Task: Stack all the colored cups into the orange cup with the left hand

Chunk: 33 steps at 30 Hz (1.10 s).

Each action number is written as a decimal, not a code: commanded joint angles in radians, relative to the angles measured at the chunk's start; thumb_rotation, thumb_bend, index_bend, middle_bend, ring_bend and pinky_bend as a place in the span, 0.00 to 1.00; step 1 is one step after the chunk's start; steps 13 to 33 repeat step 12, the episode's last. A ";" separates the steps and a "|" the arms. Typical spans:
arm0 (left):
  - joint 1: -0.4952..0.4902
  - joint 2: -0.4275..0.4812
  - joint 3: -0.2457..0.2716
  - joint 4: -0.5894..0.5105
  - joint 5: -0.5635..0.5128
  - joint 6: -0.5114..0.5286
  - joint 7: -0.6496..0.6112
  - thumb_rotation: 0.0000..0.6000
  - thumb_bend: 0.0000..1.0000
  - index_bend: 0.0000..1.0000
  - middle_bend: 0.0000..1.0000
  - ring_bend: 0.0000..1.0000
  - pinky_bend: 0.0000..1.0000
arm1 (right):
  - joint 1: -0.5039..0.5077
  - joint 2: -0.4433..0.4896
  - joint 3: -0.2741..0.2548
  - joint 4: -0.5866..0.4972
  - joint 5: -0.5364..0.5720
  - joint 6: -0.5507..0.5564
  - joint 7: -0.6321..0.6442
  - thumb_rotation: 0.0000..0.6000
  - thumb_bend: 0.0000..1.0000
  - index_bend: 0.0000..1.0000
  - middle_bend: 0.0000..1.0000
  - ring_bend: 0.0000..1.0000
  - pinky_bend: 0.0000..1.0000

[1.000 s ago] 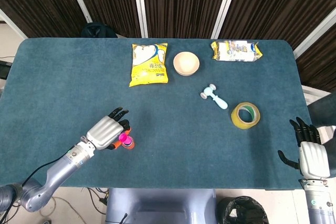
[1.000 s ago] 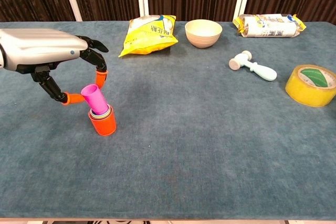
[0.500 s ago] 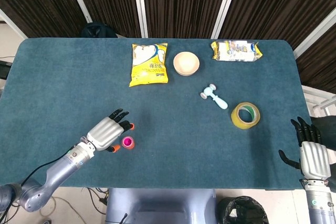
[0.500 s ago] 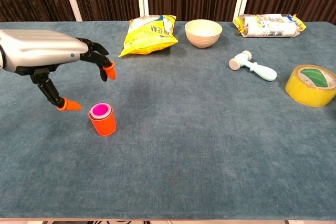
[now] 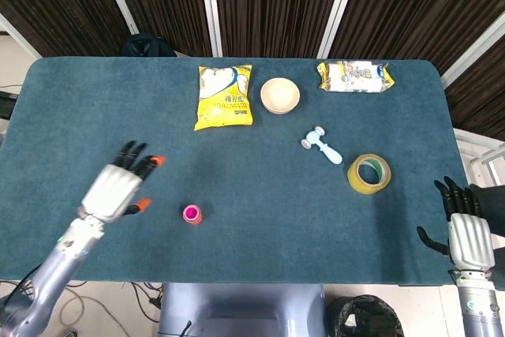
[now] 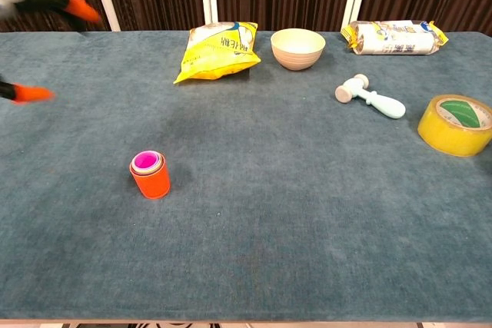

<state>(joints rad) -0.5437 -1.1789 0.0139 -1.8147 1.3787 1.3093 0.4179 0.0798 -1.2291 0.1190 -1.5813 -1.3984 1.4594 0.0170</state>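
The orange cup (image 6: 151, 178) stands upright on the blue table, left of centre, with a pink cup (image 6: 145, 161) nested in it among other coloured rims. From the head view the stack (image 5: 192, 213) shows as a pink dot near the front edge. My left hand (image 5: 120, 185) hovers to the left of the stack, apart from it, fingers spread and holding nothing. In the chest view only its orange fingertips (image 6: 31, 94) show at the left edge. My right hand (image 5: 465, 233) hovers over the table's front right corner, fingers apart, holding nothing.
Along the back lie a yellow snack bag (image 5: 224, 96), a beige bowl (image 5: 280, 95) and a white-and-yellow packet (image 5: 355, 76). A pale blue toy hammer (image 5: 322, 145) and a yellow tape roll (image 5: 368, 174) sit to the right.
My left hand let go of the pink cup, which dropped fully into the orange cup, then drew back to the left and up. The right hand barely moved.
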 commanded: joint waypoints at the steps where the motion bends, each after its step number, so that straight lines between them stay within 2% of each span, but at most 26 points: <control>1: 0.169 0.011 0.052 0.033 0.049 0.197 -0.041 1.00 0.20 0.13 0.17 0.00 0.01 | 0.001 0.001 -0.003 0.000 -0.004 -0.002 -0.002 1.00 0.32 0.09 0.04 0.10 0.00; 5: 0.240 0.019 0.067 0.068 0.043 0.262 -0.085 1.00 0.20 0.12 0.17 0.00 0.01 | 0.002 0.002 -0.003 0.003 -0.005 -0.003 -0.002 1.00 0.32 0.09 0.04 0.10 0.00; 12: 0.293 0.050 0.077 0.088 0.044 0.274 -0.168 1.00 0.20 0.12 0.17 0.00 0.01 | 0.000 0.009 -0.003 -0.001 -0.007 -0.001 0.001 1.00 0.32 0.09 0.04 0.10 0.00; 33: 0.293 0.050 0.077 0.088 0.044 0.274 -0.168 1.00 0.20 0.12 0.17 0.00 0.01 | 0.000 0.009 -0.003 -0.001 -0.007 -0.001 0.001 1.00 0.32 0.09 0.04 0.10 0.00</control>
